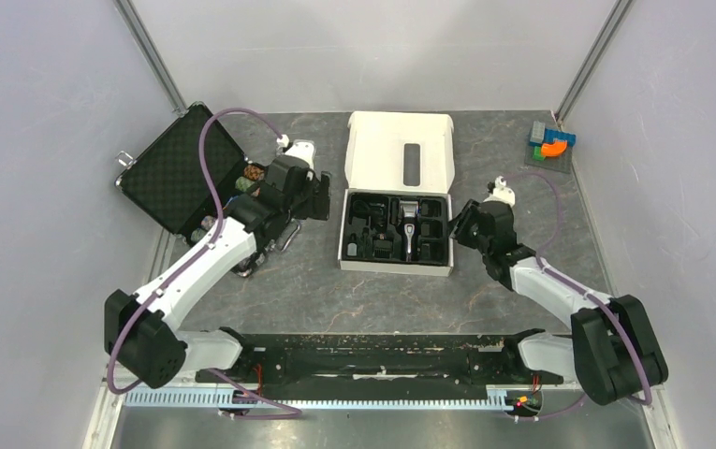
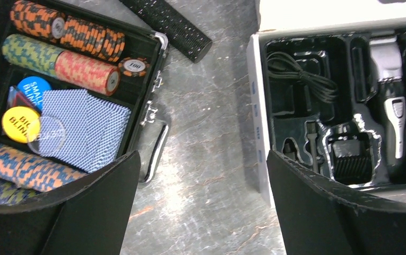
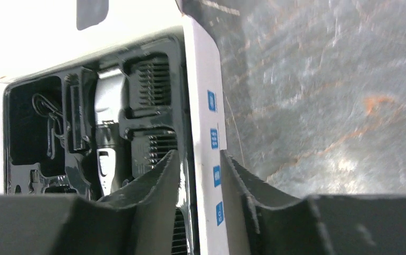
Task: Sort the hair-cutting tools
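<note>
A white box with its lid open holds a black insert tray. The silver-and-black hair clipper lies in it, also seen in the left wrist view and the right wrist view. Black comb attachments sit in tray slots. A black cable fills another slot. My left gripper is open and empty over bare table, between the poker case and the box's left wall. My right gripper is opening around the box's right wall, one finger inside and one outside.
An open black case with poker chips and blue playing cards stands at left. A black microphone lies between case and box. Coloured toy blocks sit at the back right corner.
</note>
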Controlling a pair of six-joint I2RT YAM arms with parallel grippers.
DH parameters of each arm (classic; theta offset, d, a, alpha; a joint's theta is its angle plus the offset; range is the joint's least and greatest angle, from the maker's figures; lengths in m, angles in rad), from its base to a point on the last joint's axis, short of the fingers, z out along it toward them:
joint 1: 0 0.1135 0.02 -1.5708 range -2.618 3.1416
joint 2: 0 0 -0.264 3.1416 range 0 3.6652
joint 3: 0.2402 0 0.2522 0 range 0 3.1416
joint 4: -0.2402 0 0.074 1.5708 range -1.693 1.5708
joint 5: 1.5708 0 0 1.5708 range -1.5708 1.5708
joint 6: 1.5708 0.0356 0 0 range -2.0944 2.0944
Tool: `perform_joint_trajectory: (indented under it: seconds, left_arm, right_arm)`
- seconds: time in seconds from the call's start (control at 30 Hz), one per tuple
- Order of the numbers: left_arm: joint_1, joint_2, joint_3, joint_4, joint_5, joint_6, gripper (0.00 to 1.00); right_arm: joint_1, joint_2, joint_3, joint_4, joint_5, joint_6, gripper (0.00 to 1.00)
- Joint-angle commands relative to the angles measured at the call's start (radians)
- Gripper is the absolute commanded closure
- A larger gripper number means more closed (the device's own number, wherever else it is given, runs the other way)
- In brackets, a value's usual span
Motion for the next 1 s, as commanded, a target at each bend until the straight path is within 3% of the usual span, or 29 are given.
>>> perform_joint_trajectory:
  seconds: [0.0, 0.13, 0.3, 0.53, 0.77, 0.97]
  left_arm:
    - [0.025, 0.088, 0.117, 0.001, 0.077, -0.094, 0.05]
    - [0.062, 0.197, 0.219, 0.008, 0.172, -0.15, 0.04]
    - [0.143, 0.388, 0.394, 0.023, 0.298, -0.201, 0.03]
    - [0.234, 0.695, 0.703, -0.022, 0.532, -0.257, 0.04]
    - [0.281, 0.958, 0.936, -0.039, 0.733, -0.355, 0.08]
    - [0.284, 1.085, 1.011, -0.011, 0.849, -0.42, 0.09]
  right_arm:
    - [-0.037, -0.067, 0.092, 0.071, -0.009, -0.097, 0.57]
    - [-0.171, -0.04, 0.158, 0.088, -0.246, -0.145, 0.45]
    - [-0.247, 0.101, 0.301, 0.085, -0.418, -0.176, 0.32]
    - [-0.307, 0.34, 0.392, 0.32, -0.57, 0.039, 0.29]
    - [-0.335, 0.571, 0.563, 0.342, -0.598, 0.102, 0.28]
    - [-0.336, 0.697, 0.63, 0.35, -0.613, 0.143, 0.28]
